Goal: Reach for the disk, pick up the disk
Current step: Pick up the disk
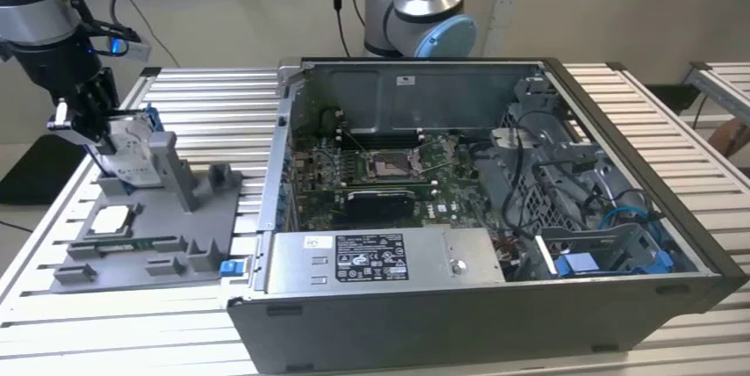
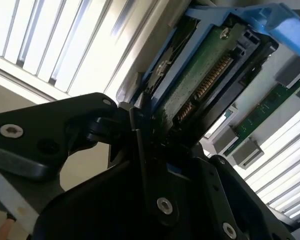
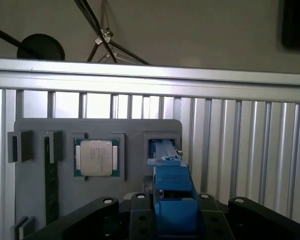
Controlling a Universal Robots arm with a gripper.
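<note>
Showing, in the exterior view, the disk (image 1: 133, 156) upright in a gray fixture (image 1: 217, 184) at that view's left, the gripper (image 1: 104, 137) upon it; in the second wrist view, jaws narrow, closed on its blue bracket (image 2: 205, 30); in the first wrist view, bracket beside the chip (image 3: 96, 157); judged stiff, dense, shock-sensitive; best held by frame edges.

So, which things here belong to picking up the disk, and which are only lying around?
Job: disk; gripper at it; grey holder it stands in.
Lying around: square chip; memory stick; open computer case.
</note>
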